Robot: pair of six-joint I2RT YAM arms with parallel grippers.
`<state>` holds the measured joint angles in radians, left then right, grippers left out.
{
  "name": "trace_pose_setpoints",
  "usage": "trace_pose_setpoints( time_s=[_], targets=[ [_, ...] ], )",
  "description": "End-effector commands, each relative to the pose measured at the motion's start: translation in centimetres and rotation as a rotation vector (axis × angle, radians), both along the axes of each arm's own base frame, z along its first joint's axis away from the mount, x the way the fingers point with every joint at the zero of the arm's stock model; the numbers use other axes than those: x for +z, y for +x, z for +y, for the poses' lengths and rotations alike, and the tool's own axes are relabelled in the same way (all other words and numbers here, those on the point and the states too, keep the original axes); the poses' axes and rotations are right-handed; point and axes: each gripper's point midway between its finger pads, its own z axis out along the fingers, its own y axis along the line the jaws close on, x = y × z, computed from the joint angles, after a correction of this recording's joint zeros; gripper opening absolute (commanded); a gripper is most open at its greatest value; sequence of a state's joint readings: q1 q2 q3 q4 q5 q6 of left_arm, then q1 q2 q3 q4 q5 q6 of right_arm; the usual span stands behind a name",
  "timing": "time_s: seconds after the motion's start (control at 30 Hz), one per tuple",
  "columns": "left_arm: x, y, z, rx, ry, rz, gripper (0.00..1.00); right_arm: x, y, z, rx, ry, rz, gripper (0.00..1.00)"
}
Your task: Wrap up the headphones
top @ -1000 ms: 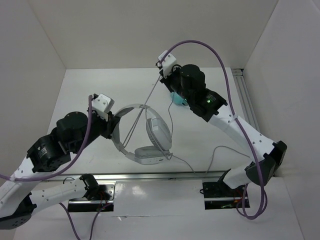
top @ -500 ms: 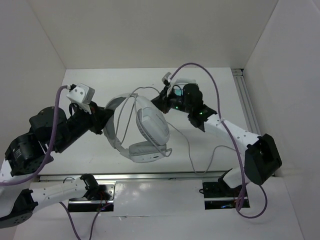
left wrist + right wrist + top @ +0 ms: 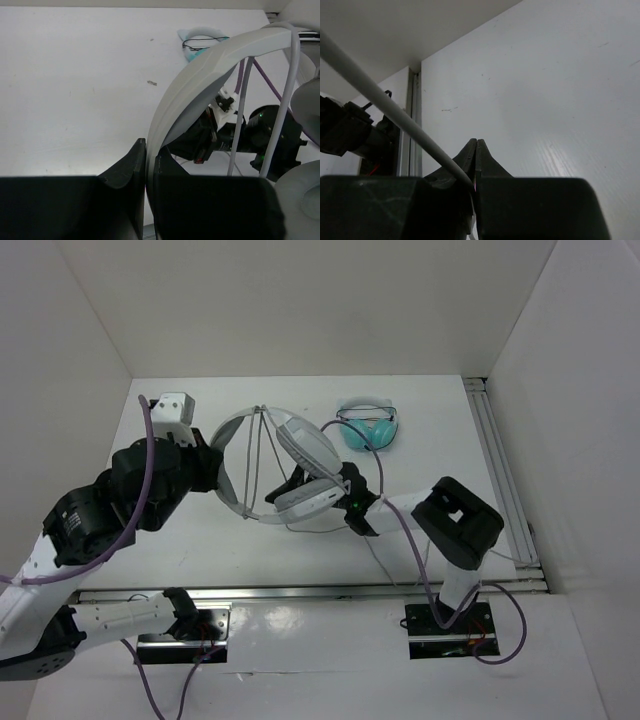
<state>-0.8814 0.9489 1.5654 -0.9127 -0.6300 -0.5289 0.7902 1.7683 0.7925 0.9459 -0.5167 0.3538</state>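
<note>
Left jaws clamp the headband [image 3: 200, 75] of the headphones [image 3: 310, 445]; right jaws, beside the earcups [image 3: 305, 502], pinch the thin cable [image 3: 395, 117].

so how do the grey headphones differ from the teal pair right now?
Size: grey headphones larger, teal headphones smaller. State: grey headphones clamped at the headband by the left gripper, cable pinched in the right gripper; teal headphones lie untouched on the table. Both are over-ear.

Bright diffuse overhead light; soft shadows; wrist-view foregrounds dark, slightly blurred.
</note>
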Motion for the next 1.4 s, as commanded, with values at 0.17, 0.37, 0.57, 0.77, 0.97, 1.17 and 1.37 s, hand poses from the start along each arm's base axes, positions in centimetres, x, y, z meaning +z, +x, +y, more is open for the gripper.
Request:
trace_pose_setpoints(
  time_s=[0.17, 0.37, 0.57, 0.77, 0.97, 1.17, 1.37],
  targets=[
    [8.7, 1.6, 1.9, 0.229, -0.384, -0.197, 0.00, -4.7, -4.4, 2.1, 0.086, 0.036, 0.068, 0.11],
    [7.3, 2.7, 0.9, 0.248, -0.345, -0.157, 0.00, -7.8, -7.6, 2.6, 0.141, 0.025, 0.128, 0.12],
    [8.7, 3.6, 2.4, 0.344, -0.274, -0.171, 0.00, -10.2, -9.2, 1.1, 0.126, -0.010, 0.156, 0.12],
    [9.0, 5.7, 4.2, 0.408, -0.186, -0.173, 0.00, -11.7, -10.6, -1.5, 0.088, -0.067, 0.170, 0.12],
    [9.9, 8.1, 7.1, 0.515, -0.133, -0.184, 0.00, -11.6, -11.7, -3.8, 0.060, -0.109, 0.144, 0.00],
    [8.4, 10.8, 10.1, 0.663, -0.074, -0.165, 0.00, -8.9, -16.1, -3.1, 0.141, -0.133, 0.084, 0.00],
    [3.0, 12.1, 12.9, 0.817, 0.026, -0.102, 0.00, -2.5, -20.9, -2.2, 0.210, -0.085, -0.047, 0.00]
  ],
)
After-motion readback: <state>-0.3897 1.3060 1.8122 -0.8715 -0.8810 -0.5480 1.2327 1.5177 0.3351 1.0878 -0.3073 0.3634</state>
